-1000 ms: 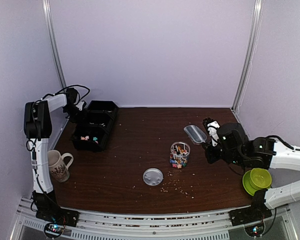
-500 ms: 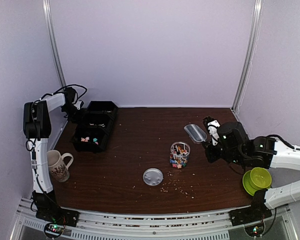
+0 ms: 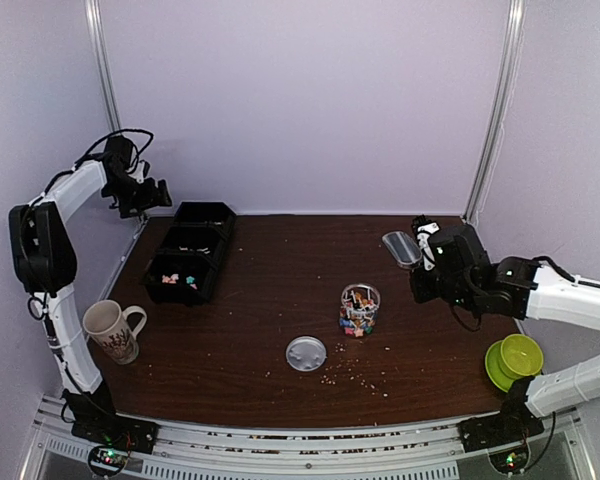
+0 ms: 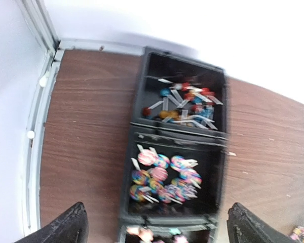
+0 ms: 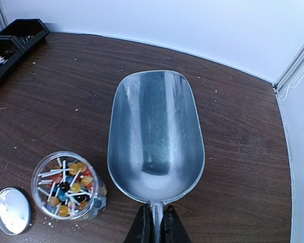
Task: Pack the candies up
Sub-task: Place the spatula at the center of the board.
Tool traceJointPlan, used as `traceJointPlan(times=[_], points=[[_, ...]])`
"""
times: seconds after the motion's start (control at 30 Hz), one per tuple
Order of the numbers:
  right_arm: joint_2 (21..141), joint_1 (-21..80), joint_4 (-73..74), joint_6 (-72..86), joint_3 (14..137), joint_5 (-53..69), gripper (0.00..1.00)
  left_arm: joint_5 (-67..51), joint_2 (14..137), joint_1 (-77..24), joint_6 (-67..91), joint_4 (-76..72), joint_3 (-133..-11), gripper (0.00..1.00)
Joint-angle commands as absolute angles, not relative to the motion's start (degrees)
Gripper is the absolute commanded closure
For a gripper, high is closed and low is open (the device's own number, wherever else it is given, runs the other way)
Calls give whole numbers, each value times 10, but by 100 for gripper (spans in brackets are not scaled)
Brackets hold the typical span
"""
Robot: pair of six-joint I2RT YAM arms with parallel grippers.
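Table: dark wood, pale walls on three sides.
Candies: in clear jar mid-table; more in black bin, far left.
Left wrist only: lollipops in bin compartments; left gripper spread wide, holding nothing, by left wall.
Right wrist only: right gripper clenched on scoop handle, right of jar.
Open room: bare wood between bin and jar.
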State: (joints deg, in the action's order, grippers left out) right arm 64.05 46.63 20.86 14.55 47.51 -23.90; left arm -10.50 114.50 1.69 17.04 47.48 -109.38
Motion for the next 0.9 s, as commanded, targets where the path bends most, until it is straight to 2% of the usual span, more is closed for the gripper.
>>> traceJointPlan(times=[0.0,0.27,0.47,0.6,0.73,0.87], points=[[680,407,158,140,504,-214,100,-100,1071,-23,200,468,-1031,2],[784,363,135,40,572,-115,100,-81,950,-146,182,470,-926,2],[883,363,184,-9,706,-57,100,-80,876,-213,165,475,-842,2],[956,374,211,-1,799,-20,100,-75,834,-232,145,471,-776,2],[1040,415,238,27,888,-34,100,-53,775,-232,131,411,-687,2],[1120,453,243,79,961,-63,100,-35,741,-232,129,376,-653,2]])
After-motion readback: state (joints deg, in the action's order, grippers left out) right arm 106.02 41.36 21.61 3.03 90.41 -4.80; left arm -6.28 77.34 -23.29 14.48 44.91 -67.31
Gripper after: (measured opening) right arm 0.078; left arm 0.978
